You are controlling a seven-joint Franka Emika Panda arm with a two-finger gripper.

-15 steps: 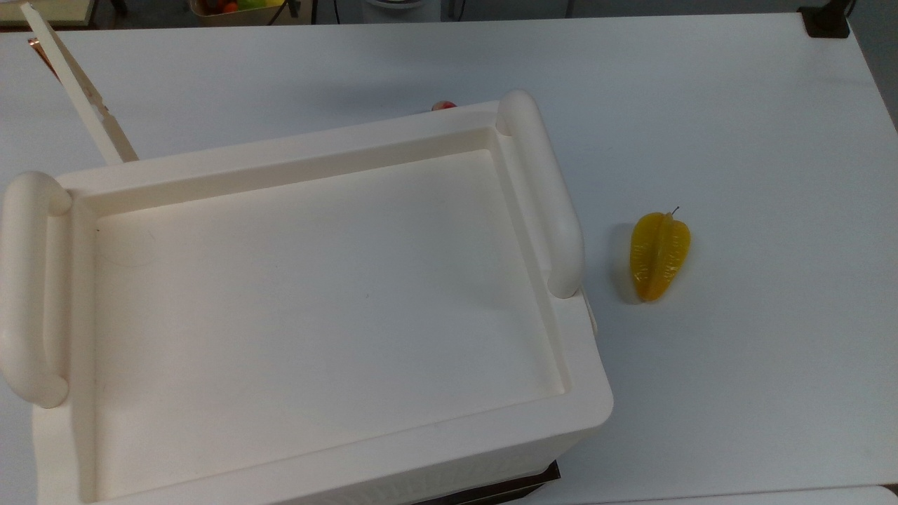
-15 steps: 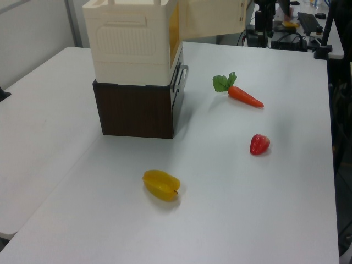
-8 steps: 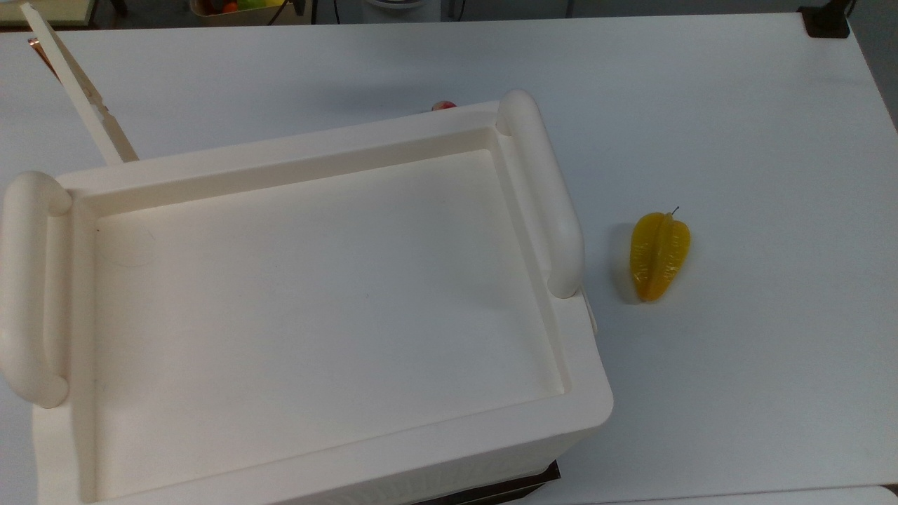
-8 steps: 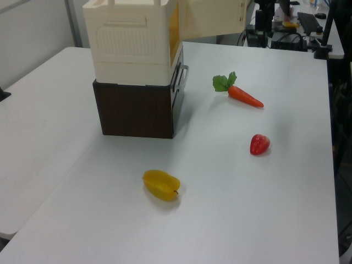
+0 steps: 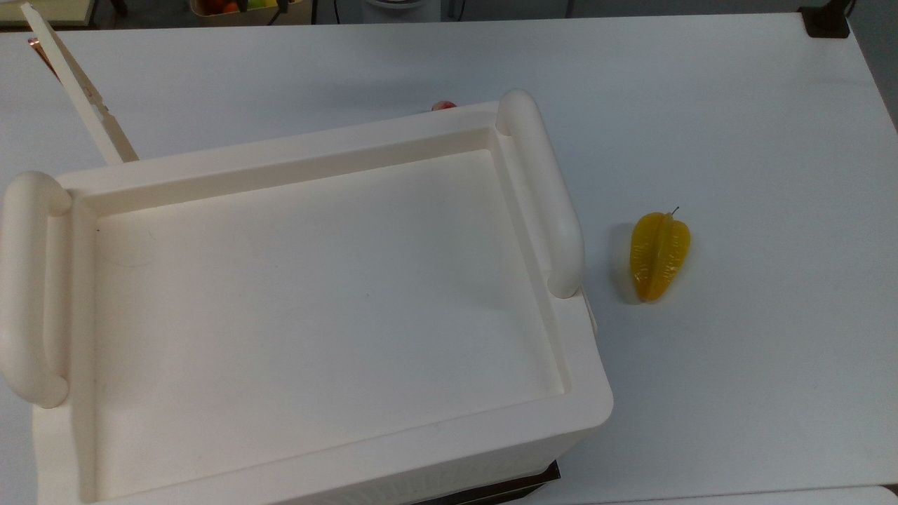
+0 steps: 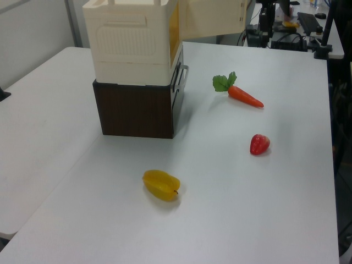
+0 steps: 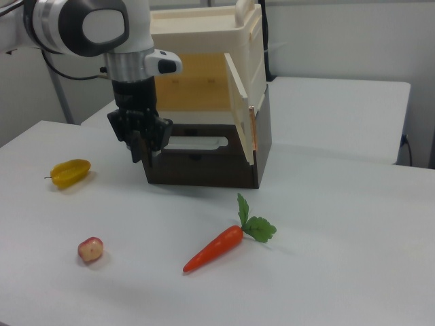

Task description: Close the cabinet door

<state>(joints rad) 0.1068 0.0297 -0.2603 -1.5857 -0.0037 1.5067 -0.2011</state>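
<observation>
The cabinet door [image 7: 240, 102] stands swung wide open, hinged on the right view's right side of the big cream cabinet [image 7: 204, 41], with a copper fitting on its edge. In the top view the cabinet door [image 5: 78, 95] sticks out from the cabinet's far left corner. In the left view the cabinet door [image 6: 212, 18] juts out to the right of the cabinet [image 6: 129, 41]. My gripper [image 7: 145, 157] hangs pointing down in front of the dark base [image 7: 204, 166], at the left end of the open front and well away from the door.
On the white table lie a yellow starfruit [image 5: 659, 256], a carrot [image 7: 219, 248] and a small red fruit [image 7: 90, 249]. The carrot [image 6: 244, 95] lies below the open door's side. Another white table [image 7: 340, 115] stands behind.
</observation>
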